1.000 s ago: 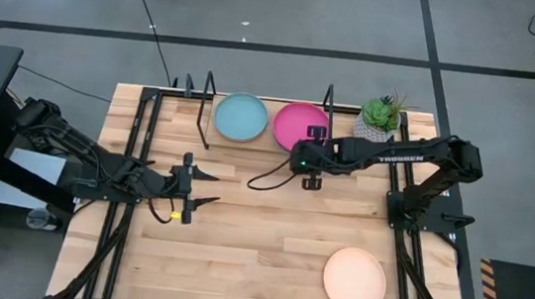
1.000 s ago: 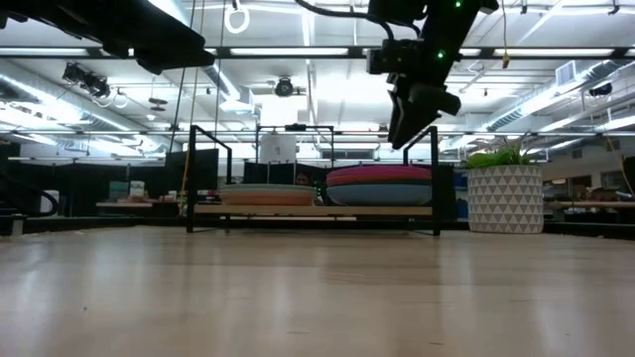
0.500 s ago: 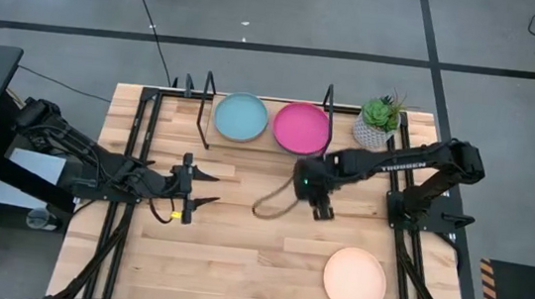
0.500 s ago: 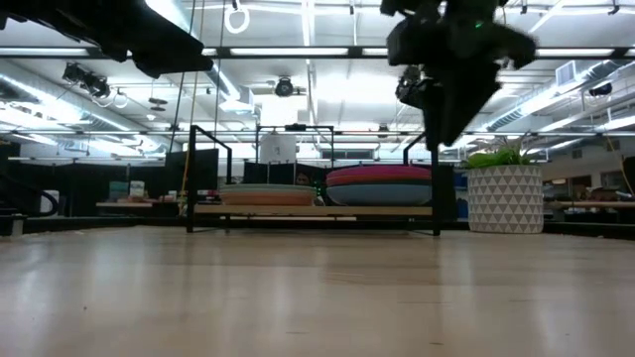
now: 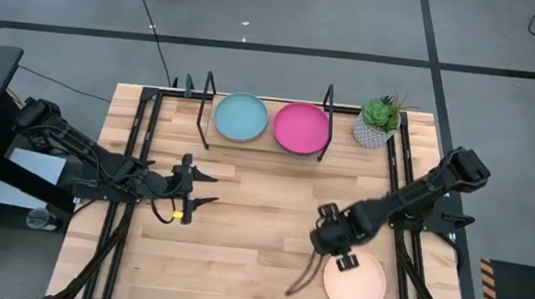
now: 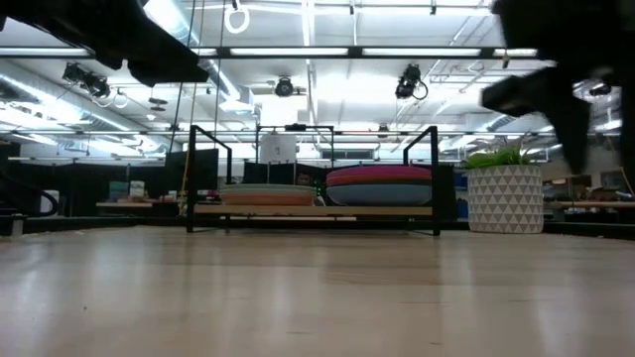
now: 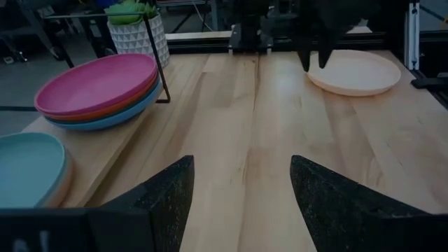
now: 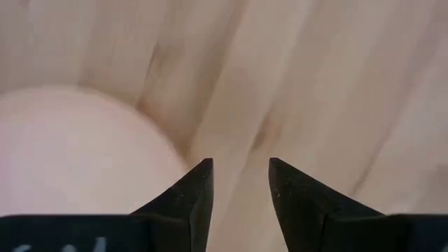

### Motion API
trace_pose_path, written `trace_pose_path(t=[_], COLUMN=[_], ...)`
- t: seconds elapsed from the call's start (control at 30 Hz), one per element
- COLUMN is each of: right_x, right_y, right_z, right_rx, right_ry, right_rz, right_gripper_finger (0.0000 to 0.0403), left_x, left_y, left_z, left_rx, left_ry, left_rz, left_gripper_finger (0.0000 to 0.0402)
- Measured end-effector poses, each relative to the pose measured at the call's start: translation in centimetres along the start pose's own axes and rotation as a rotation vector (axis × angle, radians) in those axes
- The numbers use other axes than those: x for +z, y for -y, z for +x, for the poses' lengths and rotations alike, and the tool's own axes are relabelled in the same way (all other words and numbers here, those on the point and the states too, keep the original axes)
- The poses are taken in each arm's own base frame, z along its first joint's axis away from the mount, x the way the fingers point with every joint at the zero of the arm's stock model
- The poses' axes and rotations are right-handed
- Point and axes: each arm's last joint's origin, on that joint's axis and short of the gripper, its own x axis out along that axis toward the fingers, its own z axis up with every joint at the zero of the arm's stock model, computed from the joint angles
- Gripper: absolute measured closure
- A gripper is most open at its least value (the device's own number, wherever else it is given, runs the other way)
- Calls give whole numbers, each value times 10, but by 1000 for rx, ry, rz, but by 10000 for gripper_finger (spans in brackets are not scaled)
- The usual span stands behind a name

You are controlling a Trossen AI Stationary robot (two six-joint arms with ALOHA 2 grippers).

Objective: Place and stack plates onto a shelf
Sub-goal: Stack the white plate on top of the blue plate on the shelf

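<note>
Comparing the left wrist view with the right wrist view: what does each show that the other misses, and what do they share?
Only the left wrist view shows the shelf, its magenta-topped stack, the light blue plate, the plant and the right gripper hanging above the salmon plate's edge. Only the right wrist view shows that gripper's jaws open from behind, beside the plate rim. Both show the salmon plate and the tabletop.

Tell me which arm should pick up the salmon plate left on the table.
The right. Its claw hangs open at the left edge of the salmon plate, fingers pointing down at the rim. The left claw waits open across the table, empty, well away from that plate.
</note>
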Motion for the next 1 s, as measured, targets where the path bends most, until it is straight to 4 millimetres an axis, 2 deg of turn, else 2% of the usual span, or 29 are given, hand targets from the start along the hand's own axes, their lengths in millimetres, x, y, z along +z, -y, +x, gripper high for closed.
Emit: trace_pose_path(t=[0.23, 0.57, 0.7, 0.9, 1.0], right_x=[-29, -59, -64, -63, -61], right_y=[-21, -22, -21, -20, -17], right_z=[22, 45, 48, 48, 48], right_rx=[-20, -37, -26, 3, 21], right_ry=[-113, -227, -253, -256, -259], right_rz=[42, 173, 214, 181, 174], right_gripper_finger=[271, 296, 318, 386, 387], left_x=[0, 0, 1, 7, 4], left_y=[0, 0, 0, 4, 9], left_z=[0, 0, 0, 1, 8], left_rx=[0, 1, -1, -106, -114], left_ry=[1, 2, 13, 57, 49], left_rz=[-6, -6, -14, 9, 45], left_gripper_finger=[159, 159, 159, 159, 159])
